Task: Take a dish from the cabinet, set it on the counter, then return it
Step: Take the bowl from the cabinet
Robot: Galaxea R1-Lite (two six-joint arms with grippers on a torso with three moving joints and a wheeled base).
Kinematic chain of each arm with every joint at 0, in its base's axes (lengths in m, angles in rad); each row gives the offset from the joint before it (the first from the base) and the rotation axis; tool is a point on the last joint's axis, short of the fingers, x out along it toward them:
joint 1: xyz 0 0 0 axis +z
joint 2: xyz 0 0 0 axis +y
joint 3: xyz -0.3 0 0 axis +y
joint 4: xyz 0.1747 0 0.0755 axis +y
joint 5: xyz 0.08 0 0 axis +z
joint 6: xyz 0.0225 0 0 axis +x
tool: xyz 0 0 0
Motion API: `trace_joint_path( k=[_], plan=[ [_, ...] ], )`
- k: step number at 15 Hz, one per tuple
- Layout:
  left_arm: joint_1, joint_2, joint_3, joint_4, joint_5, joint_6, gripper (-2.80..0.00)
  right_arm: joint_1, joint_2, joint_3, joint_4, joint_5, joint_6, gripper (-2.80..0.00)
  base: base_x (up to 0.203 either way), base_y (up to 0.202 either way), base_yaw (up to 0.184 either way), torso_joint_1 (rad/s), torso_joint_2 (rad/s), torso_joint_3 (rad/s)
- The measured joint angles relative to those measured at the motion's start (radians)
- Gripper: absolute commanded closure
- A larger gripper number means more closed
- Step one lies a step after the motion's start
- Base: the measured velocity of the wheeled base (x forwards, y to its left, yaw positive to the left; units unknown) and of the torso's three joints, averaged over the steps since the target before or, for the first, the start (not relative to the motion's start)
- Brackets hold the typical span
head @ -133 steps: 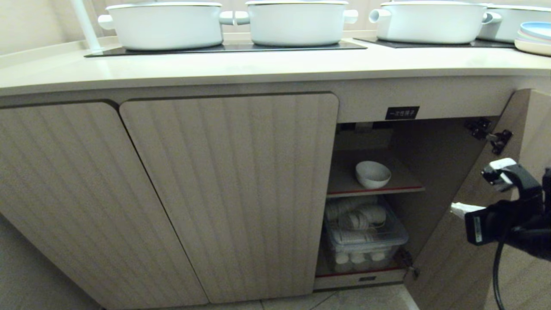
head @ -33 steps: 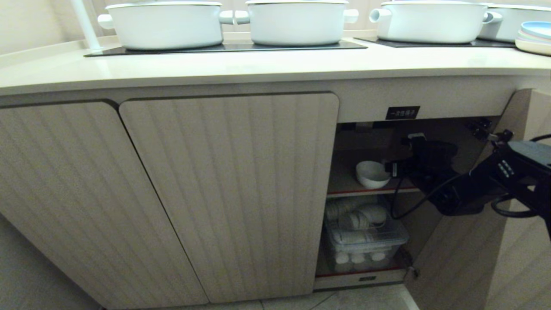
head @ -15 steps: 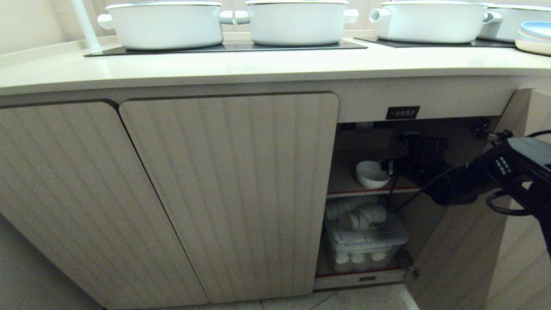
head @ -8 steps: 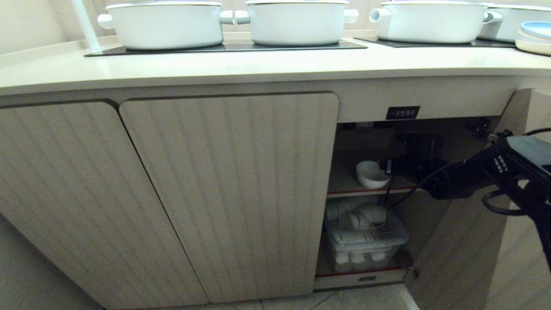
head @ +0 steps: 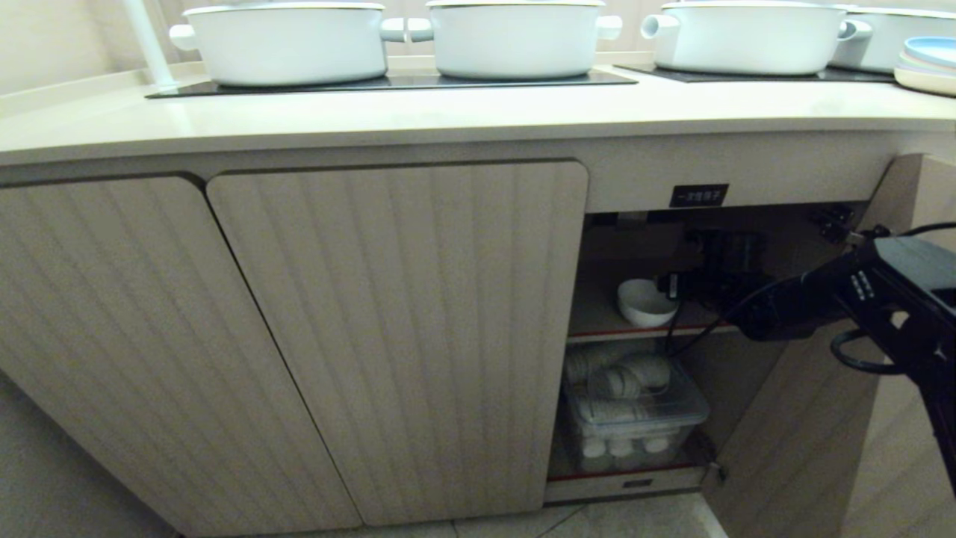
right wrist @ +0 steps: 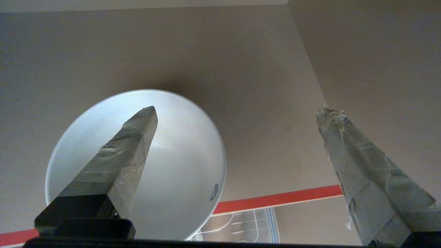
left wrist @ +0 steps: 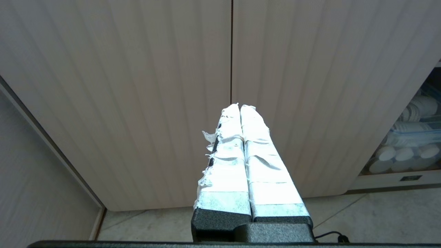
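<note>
The dish [head: 644, 302], a small white bowl, rests on the upper shelf inside the open cabinet [head: 396, 314], below the counter [head: 448, 112]. My right gripper [head: 683, 278] reaches into the cabinet from the right, just beside the dish. In the right wrist view the dish [right wrist: 179, 155] fills the space under one taped finger [right wrist: 131, 148], whose tip hangs over its hollow. The other finger [right wrist: 358, 158] stands well clear of its rim. The right gripper [right wrist: 237, 111] is wide open and holds nothing. My left gripper [left wrist: 240, 107] is shut and empty, parked facing the closed doors.
The opened door [head: 806, 418] stands at the right beside my right arm. A clear bin of white cups [head: 631, 411] fills the lower shelf. The shelf edge [head: 702, 327] is red. White lidded pots [head: 287, 41] and stacked pastel plates [head: 926, 67] sit on the counter.
My right arm came from outside the door into the cabinet. Over the last second it pushed a little further in toward the dish, jaws still wide. The dish has not moved.
</note>
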Motion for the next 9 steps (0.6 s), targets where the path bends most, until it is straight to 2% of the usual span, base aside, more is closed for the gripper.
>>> trace_joint_path(
  k=[9],
  plan=[
    [0.000, 0.000, 0.000, 0.000, 0.000, 0.000, 0.00, 0.001, 0.013, -0.011, 0.030, 0.023, -0.004, -2.80, 0.000, 0.000, 0.000, 0.000, 0.00, 0.000]
  ],
)
